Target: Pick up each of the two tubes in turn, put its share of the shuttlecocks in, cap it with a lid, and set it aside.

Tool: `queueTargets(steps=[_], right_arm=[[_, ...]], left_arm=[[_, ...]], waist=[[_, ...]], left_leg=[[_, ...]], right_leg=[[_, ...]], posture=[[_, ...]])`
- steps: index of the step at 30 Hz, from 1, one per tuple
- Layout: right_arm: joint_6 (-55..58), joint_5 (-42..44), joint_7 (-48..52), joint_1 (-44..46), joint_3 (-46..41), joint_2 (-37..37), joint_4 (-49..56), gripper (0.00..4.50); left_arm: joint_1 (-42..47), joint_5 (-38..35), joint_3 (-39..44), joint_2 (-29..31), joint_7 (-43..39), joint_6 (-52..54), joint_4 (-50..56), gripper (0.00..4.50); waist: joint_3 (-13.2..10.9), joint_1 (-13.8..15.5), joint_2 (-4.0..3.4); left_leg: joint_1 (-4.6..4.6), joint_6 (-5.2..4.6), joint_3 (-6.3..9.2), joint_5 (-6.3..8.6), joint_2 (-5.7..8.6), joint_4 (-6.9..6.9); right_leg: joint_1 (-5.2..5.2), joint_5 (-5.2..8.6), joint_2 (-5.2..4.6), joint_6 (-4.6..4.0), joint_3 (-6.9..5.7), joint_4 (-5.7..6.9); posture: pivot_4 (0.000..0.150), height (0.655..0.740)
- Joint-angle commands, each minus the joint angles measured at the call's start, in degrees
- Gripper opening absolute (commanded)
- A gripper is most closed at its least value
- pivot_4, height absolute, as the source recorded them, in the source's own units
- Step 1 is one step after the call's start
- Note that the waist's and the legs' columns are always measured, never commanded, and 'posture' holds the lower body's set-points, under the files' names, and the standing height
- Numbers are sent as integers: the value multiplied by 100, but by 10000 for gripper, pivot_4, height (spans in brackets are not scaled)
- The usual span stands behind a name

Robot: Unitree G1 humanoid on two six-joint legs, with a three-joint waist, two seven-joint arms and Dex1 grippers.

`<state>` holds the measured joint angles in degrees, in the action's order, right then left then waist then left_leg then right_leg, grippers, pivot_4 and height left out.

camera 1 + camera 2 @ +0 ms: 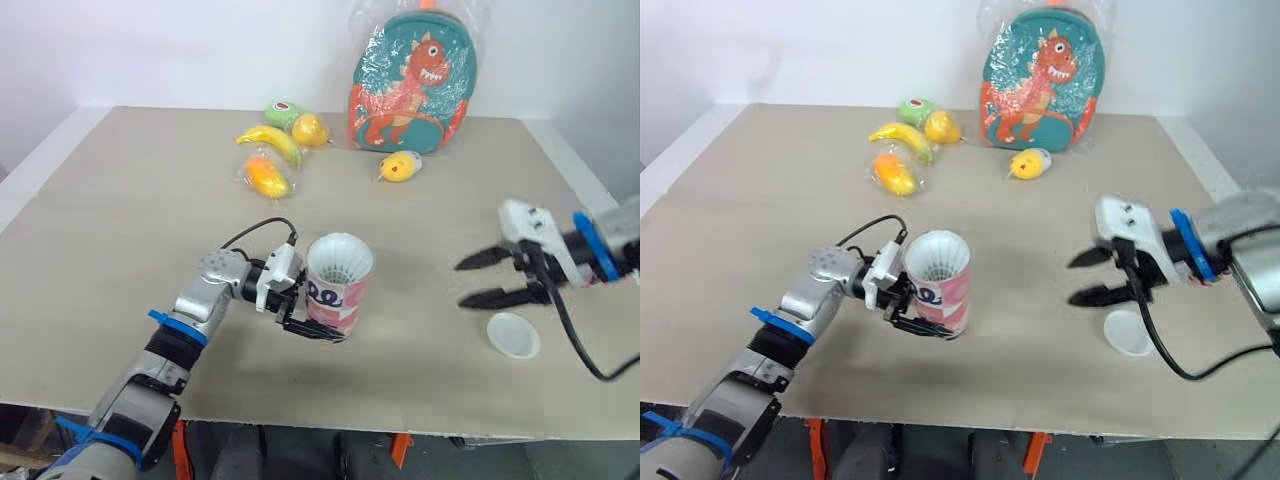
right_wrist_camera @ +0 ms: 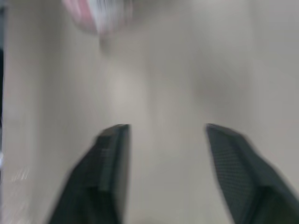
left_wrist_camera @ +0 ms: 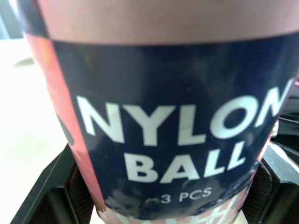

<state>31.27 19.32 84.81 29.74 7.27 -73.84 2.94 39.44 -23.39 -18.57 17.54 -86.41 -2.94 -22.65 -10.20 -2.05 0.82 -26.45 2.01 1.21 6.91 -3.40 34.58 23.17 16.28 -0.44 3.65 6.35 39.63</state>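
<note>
Tube held on the left, lid lying by the open right gripper

The left gripper (image 1: 318, 322) has its two black fingers closed tight round the low part of the tube (image 1: 338, 292). The tube is held straight up a little above the table (image 1: 120, 220) with its open end at the top. It is smooth card, pink and dark blue, and round like a can. A white shuttlecock (image 1: 340, 260) with a ribbed skirt fills its mouth. The right gripper (image 1: 462, 284) hangs well apart from the tube, with its fingers spread wide, holding nothing, and its tips pointing at the tube. The lid (image 1: 513, 335) is a small round white cap that looks like thin plastic. It lies flat on the table just under the lower finger, back from the tips. The right gripper is much nearer to the lid, so it likely has to dip down and draw back a little to take it.
</note>
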Motion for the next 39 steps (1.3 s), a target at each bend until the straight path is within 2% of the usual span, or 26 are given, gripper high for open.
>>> queueTargets(steps=[1, 6, 12, 23, 26, 31, 39], right_arm=[[-533, -450, -63, -402, -170, -185, -1023, 32649], [-746, -835, -119, -150, 13, 171, -2258, 32649], [-943, -1189, -136, 332, 127, 565, -2969, 32649], [-1039, -1725, -137, 228, 377, 741, -3439, 32649], [-939, -1651, -25, 115, 326, 700, -3185, 23007], [-728, -1561, -8, -9, 142, 664, -2737, 252], [423, -454, 82, 428, -466, 702, -268, 252]], left_arm=[[181, 220, 27, -334, 47, -269, -397, 36660], [229, 520, 51, -695, 85, -697, -970, 36660], [136, 767, 84, -675, 55, -1052, -1157, 36660], [64, 848, 175, -610, -6, -1082, -1238, 36660], [107, 875, 176, -637, -19, -1117, -1327, 36660], [187, 937, 201, -698, -33, -1256, -1571, 36660], [311, 1054, 272, -745, -142, -1396, -2072, 36660]], waist=[[-1, -11, 1], [1, -93, -15], [2, -90, -19], [2, -60, -20], [3, -54, -18], [4, -60, -18], [11, -78, -40]], left_leg=[[4, 0, -1, 0, 0, 2], [12, 0, -10, -3, 1, 14], [12, -1, -12, -4, 6, 12], [8, 0, -4, -3, 15, 0], [11, 0, 0, -3, 15, 11], [14, 0, 2, -3, 15, 9], [14, 0, 1, -4, 15, 9]], right_leg=[[-5, 6, 0, 12, 0, -3], [-6, -21, 2, 45, 18, -13], [-9, -26, 1, 51, 28, -24], [-19, -25, -2, 48, 27, -37], [-31, -24, -3, 62, 23, -40], [-33, -23, -2, 61, 22, -40], [-30, -28, -2, 64, 23, -40]], posture=[[1500, 7400], [1500, 7400], [1500, 7400], [1500, 7400], [1500, 7400], [1500, 7400], [1500, 7400]])
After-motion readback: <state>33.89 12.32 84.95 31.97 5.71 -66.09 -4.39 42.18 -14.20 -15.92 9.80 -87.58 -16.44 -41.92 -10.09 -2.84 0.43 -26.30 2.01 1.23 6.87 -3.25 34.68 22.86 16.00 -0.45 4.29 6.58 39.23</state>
